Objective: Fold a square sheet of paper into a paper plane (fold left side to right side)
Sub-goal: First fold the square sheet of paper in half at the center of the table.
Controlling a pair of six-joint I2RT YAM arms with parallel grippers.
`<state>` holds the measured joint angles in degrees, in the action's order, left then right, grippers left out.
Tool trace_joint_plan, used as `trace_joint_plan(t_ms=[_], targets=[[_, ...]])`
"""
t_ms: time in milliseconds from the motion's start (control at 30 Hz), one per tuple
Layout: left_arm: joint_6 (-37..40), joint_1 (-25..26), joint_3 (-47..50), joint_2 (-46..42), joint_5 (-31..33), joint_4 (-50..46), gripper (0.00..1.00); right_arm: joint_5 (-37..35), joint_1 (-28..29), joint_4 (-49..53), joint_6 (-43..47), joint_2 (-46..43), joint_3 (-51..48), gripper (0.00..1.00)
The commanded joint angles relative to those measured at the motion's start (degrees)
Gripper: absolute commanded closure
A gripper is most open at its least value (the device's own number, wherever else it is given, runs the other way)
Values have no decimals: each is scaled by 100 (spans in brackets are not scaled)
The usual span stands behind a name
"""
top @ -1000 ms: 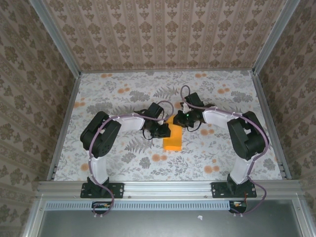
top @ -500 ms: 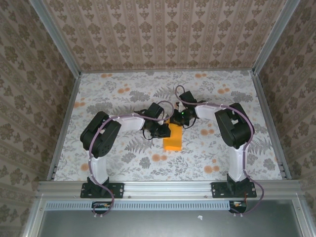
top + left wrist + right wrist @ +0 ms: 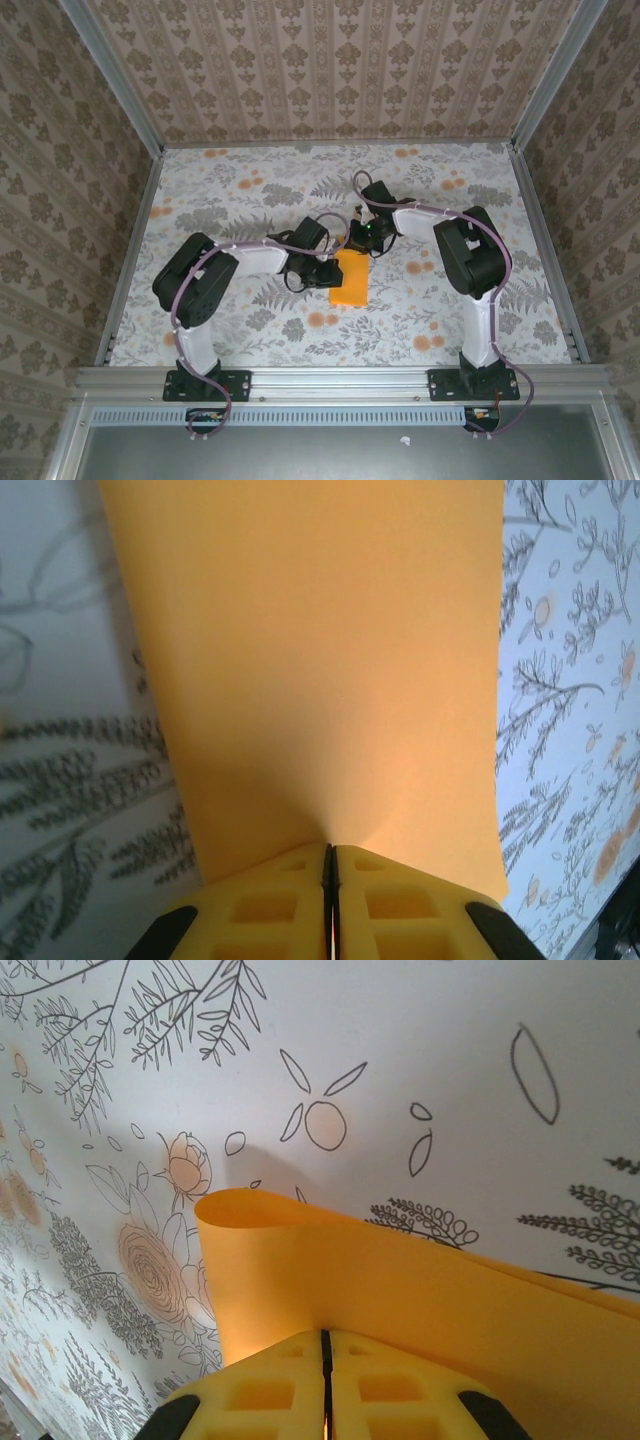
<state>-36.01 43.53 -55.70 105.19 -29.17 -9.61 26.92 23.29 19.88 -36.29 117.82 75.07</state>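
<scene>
The square sheet of paper (image 3: 350, 280) is plain orange and lies mid-table as a narrow upright rectangle, with no pointed paper plane shape to it. My left gripper (image 3: 326, 272) is at its left edge. In the left wrist view the gripper (image 3: 329, 848) is shut, and the paper (image 3: 320, 660) puckers into the tips. My right gripper (image 3: 363, 243) is at the sheet's far end. In the right wrist view that gripper (image 3: 324, 1335) is shut on the paper (image 3: 420, 1280), which curls over in a loose loop at its left.
A grey-white flower-print cloth (image 3: 230, 200) covers the table. Metal frame rails (image 3: 130, 235) and patterned walls close in the left, right and back. A front rail (image 3: 340, 380) carries both arm bases.
The right arm has folded in, and its gripper has come down at the sheet's far end. The left arm's elbow has dropped left. The paper has stayed where it was.
</scene>
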Motion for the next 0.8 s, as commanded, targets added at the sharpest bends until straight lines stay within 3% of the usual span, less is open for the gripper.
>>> trace_joint_plan(t_ms=[0, 467, 767], targets=[[-105, 196, 326, -157, -199, -479, 90, -416, -70, 457, 122, 353, -14, 92], [-587, 582, 1047, -768, -246, -225, 91, -362, -69, 420, 201, 380, 17, 92], [-237, -187, 375, -1417, -579, -372, 89, -301, -70, 385, 272, 350, 8, 92]])
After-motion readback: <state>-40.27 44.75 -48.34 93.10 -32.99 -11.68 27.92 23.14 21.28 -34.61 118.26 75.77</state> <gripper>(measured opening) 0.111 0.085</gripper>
